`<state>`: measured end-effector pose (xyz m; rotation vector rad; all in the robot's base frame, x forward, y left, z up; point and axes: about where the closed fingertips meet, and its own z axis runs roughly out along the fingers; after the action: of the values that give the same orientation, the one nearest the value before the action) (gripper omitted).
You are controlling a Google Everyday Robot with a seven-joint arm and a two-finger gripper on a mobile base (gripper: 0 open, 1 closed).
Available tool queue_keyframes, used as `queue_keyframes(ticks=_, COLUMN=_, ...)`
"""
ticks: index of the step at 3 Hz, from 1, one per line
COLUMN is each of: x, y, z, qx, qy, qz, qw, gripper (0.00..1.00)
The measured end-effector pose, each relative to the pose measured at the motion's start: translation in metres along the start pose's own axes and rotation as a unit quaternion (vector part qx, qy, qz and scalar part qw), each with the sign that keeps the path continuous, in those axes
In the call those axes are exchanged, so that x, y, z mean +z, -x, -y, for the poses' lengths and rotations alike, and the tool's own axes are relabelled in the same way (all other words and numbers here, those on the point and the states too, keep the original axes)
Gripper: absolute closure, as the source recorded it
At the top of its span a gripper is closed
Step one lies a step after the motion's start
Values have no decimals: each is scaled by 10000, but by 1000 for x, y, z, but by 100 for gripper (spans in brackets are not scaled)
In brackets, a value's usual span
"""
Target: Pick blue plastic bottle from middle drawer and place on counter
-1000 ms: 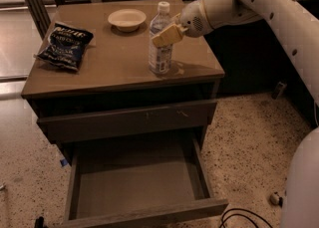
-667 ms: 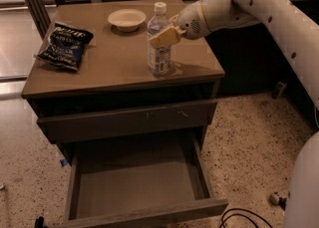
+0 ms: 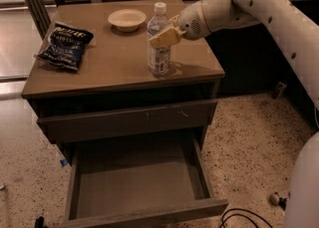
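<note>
Bottle [image 3: 158, 60]: upright on the surface [image 3: 107, 67], upper middle of frame.
Pincer [image 3: 159, 38]: opening at the bottle below its shoulder, reaching in from the upper right.
Drawer [image 3: 135, 188]: pulled open, lower middle.

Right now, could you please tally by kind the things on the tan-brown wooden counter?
Clear plastic bottle with white cap: 1
Dark blue crinkly snack bag: 1
Small pale round bowl: 1
Total on the counter: 3
The tan gripper is at the bottle's shoulder.
</note>
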<state>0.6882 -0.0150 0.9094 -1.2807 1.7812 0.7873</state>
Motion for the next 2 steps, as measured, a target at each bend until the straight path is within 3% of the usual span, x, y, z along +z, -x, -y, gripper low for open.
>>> queue_keyframes(ticks=2, x=0, y=0, z=0, qx=0, qy=1, qz=0, qw=10000, gripper=12)
